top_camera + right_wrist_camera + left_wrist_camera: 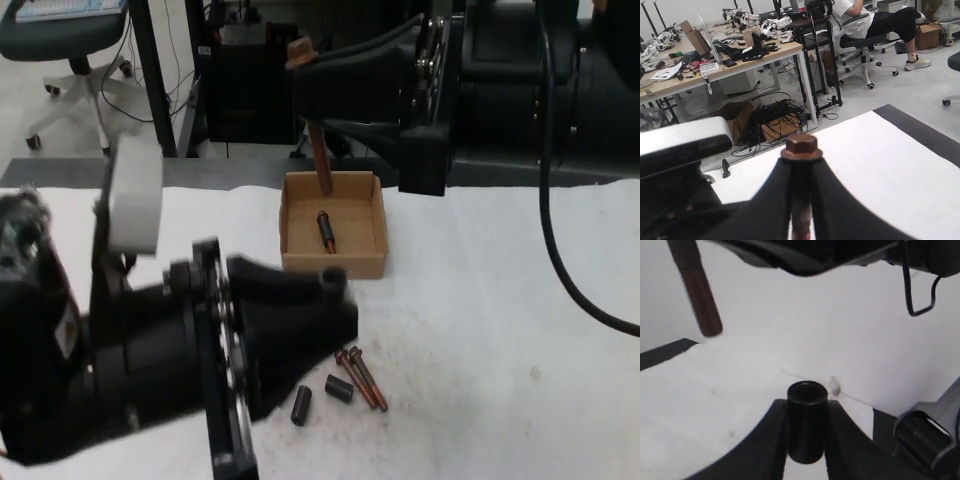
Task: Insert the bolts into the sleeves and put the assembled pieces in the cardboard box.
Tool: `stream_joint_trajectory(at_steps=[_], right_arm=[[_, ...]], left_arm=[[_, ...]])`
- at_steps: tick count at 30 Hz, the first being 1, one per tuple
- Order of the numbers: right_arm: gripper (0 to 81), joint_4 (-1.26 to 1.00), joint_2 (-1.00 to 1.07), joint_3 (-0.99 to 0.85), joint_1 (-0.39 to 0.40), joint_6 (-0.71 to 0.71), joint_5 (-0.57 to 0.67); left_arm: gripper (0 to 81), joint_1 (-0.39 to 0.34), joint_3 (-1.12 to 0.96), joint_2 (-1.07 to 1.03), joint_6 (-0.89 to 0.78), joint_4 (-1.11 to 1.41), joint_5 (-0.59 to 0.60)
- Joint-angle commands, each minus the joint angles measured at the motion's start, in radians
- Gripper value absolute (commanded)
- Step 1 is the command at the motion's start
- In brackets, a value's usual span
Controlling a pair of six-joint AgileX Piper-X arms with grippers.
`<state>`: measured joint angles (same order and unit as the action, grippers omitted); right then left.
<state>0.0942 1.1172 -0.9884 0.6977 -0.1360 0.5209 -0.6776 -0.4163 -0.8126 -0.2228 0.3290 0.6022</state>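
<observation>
Left fingers and right fingers both clamped shut

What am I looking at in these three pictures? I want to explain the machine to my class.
These are two robot arms at a bench covered with a white cloth. One picture looks down from behind the arms. The other two come from a camera on each arm's wrist. The left gripper is shut on a black sleeve, held upright. The right gripper is shut on a rusty bolt, held head up. Farther back on the cloth stands the cardboard box, with one assembled piece lying in it. Nearer the camera lie two loose bolts and two loose sleeves.
</observation>
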Motion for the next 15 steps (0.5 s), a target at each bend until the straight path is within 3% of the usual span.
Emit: stream_joint_trajectory(at_steps=[1,15], right_arm=[[0.8,-0.009,-0.003,-0.004,0.002,0.008,0.004],[0.8,-0.024,-0.003,-0.004,0.013,0.009,0.041]], left_arm=[[0.3,0.019,-0.014,0.002,0.014,0.004,-0.019],[0.3,0.05,-0.014,-0.016,0.014,-0.003,-0.003]])
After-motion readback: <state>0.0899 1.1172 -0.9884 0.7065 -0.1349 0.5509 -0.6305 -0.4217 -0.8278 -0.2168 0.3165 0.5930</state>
